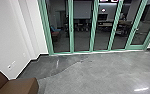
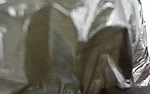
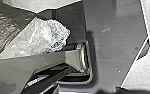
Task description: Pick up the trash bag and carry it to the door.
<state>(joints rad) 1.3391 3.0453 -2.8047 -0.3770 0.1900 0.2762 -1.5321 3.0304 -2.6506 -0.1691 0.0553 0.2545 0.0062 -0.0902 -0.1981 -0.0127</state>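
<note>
Grey concrete floor ran up to green-framed glass panels, with a brown seat near the white wall. We had the trash bag, shiny and creased, close by our left wrist, and bunched silvery plastic near our right. We couldn't tell how far either arm's fingers were open or what they held.

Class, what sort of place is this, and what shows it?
Probably an office building's lounge or hallway: a green-framed glass wall, what look like desks behind it, and a brown seat.
</note>
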